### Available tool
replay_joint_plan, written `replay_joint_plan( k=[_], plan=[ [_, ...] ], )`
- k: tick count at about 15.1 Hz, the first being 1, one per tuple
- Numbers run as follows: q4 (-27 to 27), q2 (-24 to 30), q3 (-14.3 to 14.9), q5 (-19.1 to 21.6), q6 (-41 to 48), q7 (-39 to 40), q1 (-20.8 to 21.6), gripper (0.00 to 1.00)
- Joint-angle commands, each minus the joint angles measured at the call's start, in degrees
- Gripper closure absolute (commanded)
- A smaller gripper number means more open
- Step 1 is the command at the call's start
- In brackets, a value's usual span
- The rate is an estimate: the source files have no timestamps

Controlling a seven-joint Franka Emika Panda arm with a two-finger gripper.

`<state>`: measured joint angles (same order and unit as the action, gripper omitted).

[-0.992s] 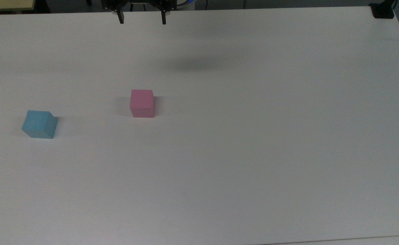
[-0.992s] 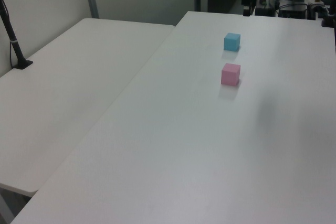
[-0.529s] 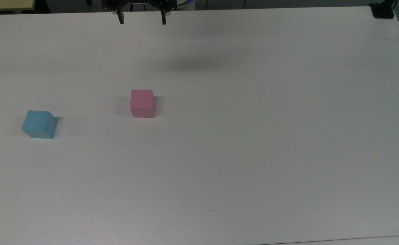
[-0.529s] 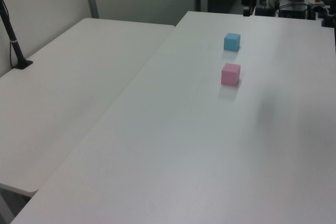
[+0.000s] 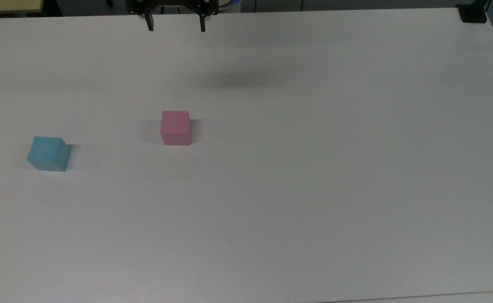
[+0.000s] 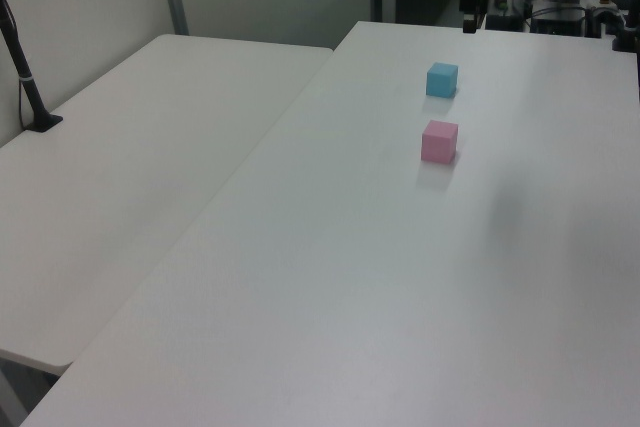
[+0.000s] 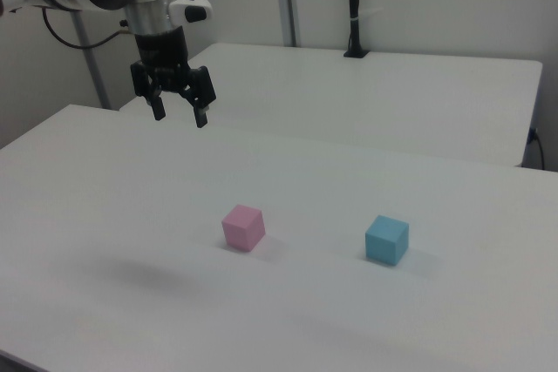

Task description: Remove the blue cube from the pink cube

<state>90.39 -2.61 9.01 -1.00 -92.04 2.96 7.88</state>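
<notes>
My tool (image 5: 175,23) hangs high above the far edge of the bench (image 5: 314,189), its two fingers spread wide with nothing between them. I take the pink cube (image 5: 175,127) as my landmark. It sits flat on the bench, and the blue cube (image 5: 49,153) is not on top of it: the blue cube rests on the bench surface by itself, well apart from the pink cube, toward the top view's left and a little nearer the camera. In the right view the blue cube (image 7: 387,240) lies to the right view's right of the pink cube (image 7: 243,227), with bare bench between them.

From the pink cube, my tool (image 7: 178,106) stands up and back, almost straight beyond it in the top view, so the pink cube is the nearer of the two to me and the blue cube lies farther off to the side.

Neither cube is lifted as things lie; a cube has no long axis to line up with, so any further reach would turn only on that sideways offset.
</notes>
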Motion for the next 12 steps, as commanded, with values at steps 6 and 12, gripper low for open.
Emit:
replay_joint_plan(
  k=[6, 12],
  plan=[
    [0.40, 0.41, 0.75, 0.56, 0.81, 0.74, 0.82, 0.00],
    [0.31, 0.41, 1.19, 0.56, 1.25, 0.03, 0.82, 0.00]
  ],
)
